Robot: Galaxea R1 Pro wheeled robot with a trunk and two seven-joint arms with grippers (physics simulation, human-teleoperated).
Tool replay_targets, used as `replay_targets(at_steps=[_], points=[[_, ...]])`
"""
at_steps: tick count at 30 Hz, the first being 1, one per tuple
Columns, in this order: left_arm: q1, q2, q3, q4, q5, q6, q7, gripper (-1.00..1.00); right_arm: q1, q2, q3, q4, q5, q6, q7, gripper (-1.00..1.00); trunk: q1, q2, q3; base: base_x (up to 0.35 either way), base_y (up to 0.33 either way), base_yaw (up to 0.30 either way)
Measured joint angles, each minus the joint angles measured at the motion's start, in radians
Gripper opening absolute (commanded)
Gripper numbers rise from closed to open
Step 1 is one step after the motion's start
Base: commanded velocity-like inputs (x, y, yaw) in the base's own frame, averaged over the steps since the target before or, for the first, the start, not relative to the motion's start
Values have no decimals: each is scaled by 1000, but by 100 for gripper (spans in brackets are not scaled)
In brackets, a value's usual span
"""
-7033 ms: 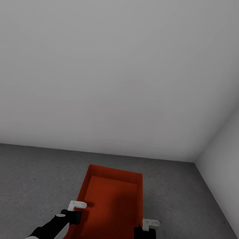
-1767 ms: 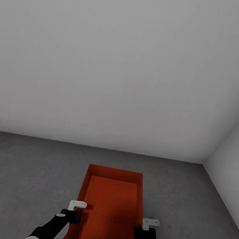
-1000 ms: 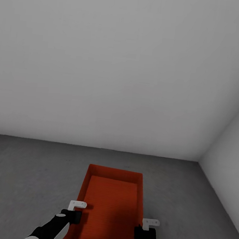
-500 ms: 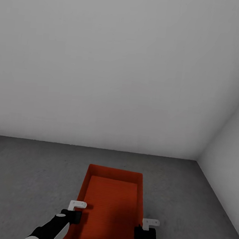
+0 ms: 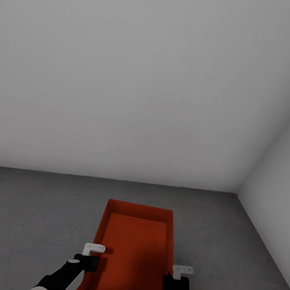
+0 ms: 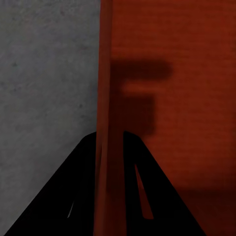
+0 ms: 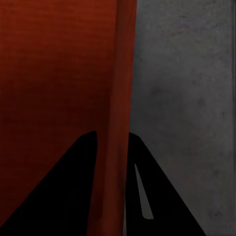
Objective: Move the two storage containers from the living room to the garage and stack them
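Container (image 5: 134,248) carried above garage floor (image 5: 26,221), long axis pointing away from robot; left gripper (image 5: 89,258) clamps its left wall, right gripper (image 5: 177,279) its right wall, equally near.

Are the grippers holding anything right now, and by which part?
Yes: the storage container. The left gripper clamps its left side wall, the right gripper its right side wall.
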Motion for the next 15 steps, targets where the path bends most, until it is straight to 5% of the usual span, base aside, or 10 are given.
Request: replay_targets(at_steps=[15], points=[[0, 0, 0, 0, 0, 0, 0, -100, 0, 0, 0, 0, 0, 0, 0, -100, 0, 0, 0, 0, 0, -36]])
